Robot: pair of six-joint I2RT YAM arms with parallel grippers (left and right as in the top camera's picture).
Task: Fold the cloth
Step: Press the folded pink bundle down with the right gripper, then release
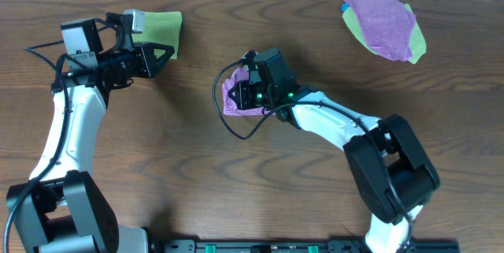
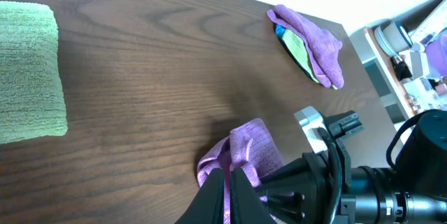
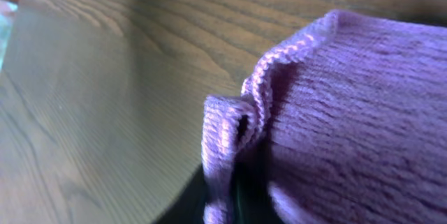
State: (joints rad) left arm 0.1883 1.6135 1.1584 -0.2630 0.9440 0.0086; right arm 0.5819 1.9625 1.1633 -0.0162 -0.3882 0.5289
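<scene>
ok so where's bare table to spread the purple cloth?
Bare table front-centre, nearer than the purple cloth; also the back strip between green cloth and cloth pile. Crowded at the right claw on that cloth and around the left claw.

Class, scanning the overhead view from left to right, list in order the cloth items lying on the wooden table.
Folded green towelling cloth → crumpled purple knitted cloth → heap of purple and green cloths.

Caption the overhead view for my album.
Right arm grips a crumpled purple cloth; left arm sits beside a folded green cloth.
</scene>
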